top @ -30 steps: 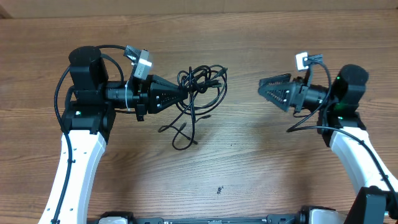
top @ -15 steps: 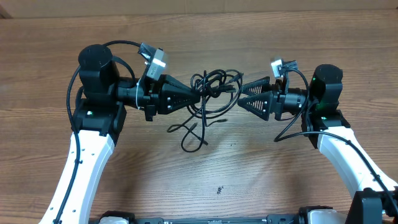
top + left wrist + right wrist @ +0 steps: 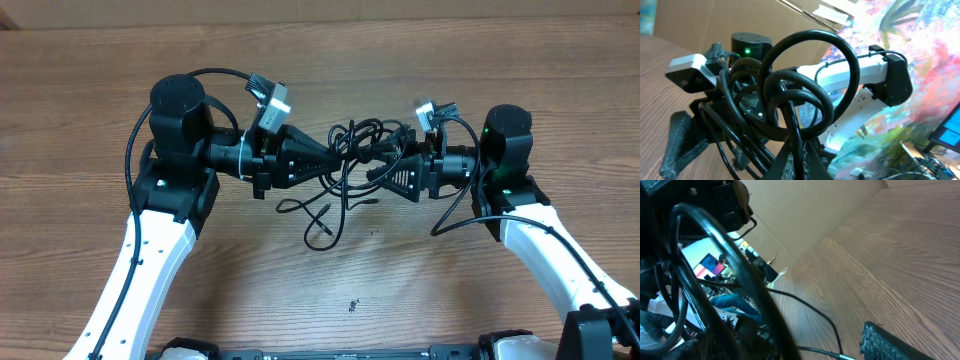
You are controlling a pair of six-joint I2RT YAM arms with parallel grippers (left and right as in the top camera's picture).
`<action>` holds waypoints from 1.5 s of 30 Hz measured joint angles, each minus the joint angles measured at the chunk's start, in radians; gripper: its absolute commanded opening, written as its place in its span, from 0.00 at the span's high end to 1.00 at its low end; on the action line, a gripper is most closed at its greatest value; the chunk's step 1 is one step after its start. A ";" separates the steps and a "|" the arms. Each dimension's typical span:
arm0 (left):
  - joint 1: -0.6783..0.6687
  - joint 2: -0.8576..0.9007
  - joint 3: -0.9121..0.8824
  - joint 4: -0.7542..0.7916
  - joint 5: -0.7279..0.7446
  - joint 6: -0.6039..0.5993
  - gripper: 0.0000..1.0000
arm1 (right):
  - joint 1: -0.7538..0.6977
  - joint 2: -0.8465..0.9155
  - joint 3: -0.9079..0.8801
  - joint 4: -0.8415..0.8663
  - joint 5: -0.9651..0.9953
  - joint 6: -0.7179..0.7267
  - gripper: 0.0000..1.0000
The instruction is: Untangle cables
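we hold the knot of cables (image 3: pixel 362 135) lifted clear of the counter (image 3: pixel 320 60), with the left end effector (image 3: pixel 337 158) clamped on its left side so the loose loops trail below. the right end effector (image 3: pixel 382 163), fingers apart, sits at the knot's right edge. strands appear to run between its fingers, which looks placed for a second hold.

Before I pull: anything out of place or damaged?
Nothing spilled or damaged. The cables are a knotted bundle pinched in the shut left tool, loose ends hanging toward the table; the open right tool sits at its other side.
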 measured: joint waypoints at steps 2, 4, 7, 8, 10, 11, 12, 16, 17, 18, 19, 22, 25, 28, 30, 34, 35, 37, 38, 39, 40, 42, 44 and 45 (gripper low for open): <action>0.000 0.000 0.000 0.000 -0.013 0.001 0.96 | 0.000 0.000 0.000 0.000 0.000 0.005 0.21; -0.002 0.000 0.000 -0.001 -0.020 0.001 0.96 | 0.000 0.000 0.000 -0.001 0.000 0.009 0.26; -0.024 0.000 0.000 -0.001 -0.034 0.002 0.96 | 0.000 0.000 0.000 -0.001 0.000 0.036 0.34; -0.034 0.000 0.000 -0.001 -0.042 0.003 0.96 | 0.000 0.000 0.000 -0.001 0.001 0.049 0.38; -0.056 0.000 0.000 -0.001 -0.062 0.006 0.96 | 0.000 0.000 0.000 -0.001 0.000 0.072 0.45; -0.063 0.000 0.000 -0.001 -0.068 0.008 0.96 | 0.000 0.000 0.000 0.000 0.000 0.081 0.51; -0.072 0.000 0.000 -0.001 -0.078 0.012 0.96 | 0.000 0.000 0.000 0.000 0.000 0.092 0.62; -0.077 0.000 0.000 -0.002 -0.100 0.024 0.96 | 0.000 0.000 0.000 -0.002 0.002 0.131 0.93; -0.077 0.000 0.000 -0.001 -0.101 0.024 0.96 | 0.000 0.000 0.000 -0.001 0.003 0.134 0.95; -0.077 0.000 0.000 -0.002 -0.104 0.024 0.96 | 0.000 0.000 0.000 -0.001 0.008 0.143 0.96; -0.077 0.000 0.000 -0.002 -0.105 0.024 0.96 | 0.000 0.000 0.000 -0.001 0.013 0.147 0.96; -0.077 0.000 0.000 -0.003 -0.110 0.027 0.96 | 0.000 0.000 0.000 0.000 0.027 0.156 0.96; -0.072 0.000 0.000 -0.003 -0.111 0.027 0.96 | 0.000 0.000 0.000 0.000 0.038 0.159 0.96; -0.058 0.000 0.000 -0.004 -0.110 0.027 0.96 | 0.000 0.000 0.000 0.001 0.052 0.162 0.96; -0.044 0.000 0.000 -0.004 -0.106 0.027 0.96 | 0.000 0.000 0.000 -0.001 0.066 0.163 0.96; 0.004 0.005 -0.001 -0.008 -0.080 0.028 0.96 | -0.007 -0.003 0.001 -0.058 0.117 0.190 0.96; 0.019 0.007 -0.003 -0.010 -0.073 0.028 0.96 | -0.010 -0.005 0.002 -0.076 0.130 0.196 0.96; 0.055 0.015 -0.005 -0.013 -0.053 0.028 0.96 | -0.023 -0.011 0.004 -0.108 0.161 0.222 0.96; 0.067 0.017 -0.005 -0.013 -0.048 0.028 0.96 | -0.029 -0.013 0.006 -0.124 0.172 0.233 0.96; 0.080 0.017 -0.005 -0.013 -0.040 0.028 0.96 | -0.038 -0.013 0.008 -0.135 0.181 0.247 0.96; 0.090 0.018 -0.007 -0.013 -0.031 0.028 0.96 | -0.053 -0.014 0.009 -0.154 0.193 0.270 0.96; 0.119 0.018 -0.008 -0.012 -0.011 0.028 0.96 | -0.071 -0.015 0.010 -0.174 0.208 0.292 0.96; 0.134 0.018 -0.008 -0.013 -0.002 0.028 0.96 | -0.096 -0.015 0.010 -0.202 0.214 0.314 0.96; 0.139 0.018 -0.008 -0.013 0.000 0.028 0.96 | -0.108 -0.015 0.011 -0.212 0.214 0.323 0.96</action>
